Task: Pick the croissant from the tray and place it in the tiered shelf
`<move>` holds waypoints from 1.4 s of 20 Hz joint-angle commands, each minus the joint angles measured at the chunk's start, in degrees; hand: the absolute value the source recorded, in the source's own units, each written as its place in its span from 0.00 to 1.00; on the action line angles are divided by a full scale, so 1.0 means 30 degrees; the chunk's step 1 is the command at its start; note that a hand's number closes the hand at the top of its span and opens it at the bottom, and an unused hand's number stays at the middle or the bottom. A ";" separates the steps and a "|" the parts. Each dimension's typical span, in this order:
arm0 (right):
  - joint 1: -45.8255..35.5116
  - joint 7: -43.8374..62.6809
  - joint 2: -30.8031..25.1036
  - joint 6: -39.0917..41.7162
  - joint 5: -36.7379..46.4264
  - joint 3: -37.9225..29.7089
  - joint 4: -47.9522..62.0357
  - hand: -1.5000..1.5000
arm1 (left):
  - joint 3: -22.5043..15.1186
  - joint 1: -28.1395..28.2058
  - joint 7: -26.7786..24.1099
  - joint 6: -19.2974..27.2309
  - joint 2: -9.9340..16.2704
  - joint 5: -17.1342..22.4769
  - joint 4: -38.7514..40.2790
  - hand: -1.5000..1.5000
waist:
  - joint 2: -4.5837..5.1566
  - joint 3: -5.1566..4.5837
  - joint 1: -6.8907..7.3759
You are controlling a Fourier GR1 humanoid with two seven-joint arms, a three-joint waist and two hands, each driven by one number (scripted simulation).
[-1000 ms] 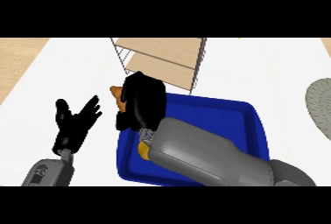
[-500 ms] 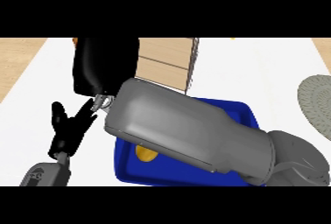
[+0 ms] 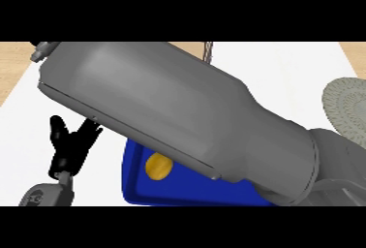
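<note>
Left hand (image 3: 70,145) rests open, fingers up, beside the blue tray (image 3: 143,189); right forearm (image 3: 178,111) blocks the view, right hand state indeterminable.

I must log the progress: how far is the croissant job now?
Done: cannot confirm; the right forearm fills the view, hiding its hand and the shelf. In hand: the arm stretches toward the counter's far side. Left: unclear; an orange piece lies in the blue tray. The left hand rests open.

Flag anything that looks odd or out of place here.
The robot's grey right forearm fills most of the view, hiding the shelf and much of the blue rectangular tray. A small orange-yellow item lies in the tray. Nothing looks spilled.
</note>
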 commanded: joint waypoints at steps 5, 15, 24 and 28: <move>-0.3101 0.2748 0.0178 0.0658 -0.0162 -0.1883 0.4052 1.00 | 0.0189 -0.0053 0.0369 0.0327 -0.0293 0.0107 -0.0106 0.50 | 0.0215 -0.0023 -0.0372; -0.3241 -0.2490 0.0059 0.1859 -0.1310 -0.4097 0.8189 1.00 | 0.0592 0.0835 0.0260 -0.0160 0.0269 0.0229 -0.0971 0.50 | 0.0357 -0.0009 -0.0288; -0.2180 -0.5205 0.0059 0.0258 -0.0881 -0.4710 1.0676 1.00 | -0.0240 0.0600 0.1009 0.1014 -0.0881 -0.0592 -0.1667 0.50 | 0.0481 -0.0001 -0.0133; -0.2335 -0.5557 0.0077 -0.0274 -0.0387 -0.4691 1.1440 1.00 | -0.0016 0.0236 0.0328 0.0244 -0.0717 -0.0426 -0.0734 0.50 | 0.0525 -0.0017 -0.0174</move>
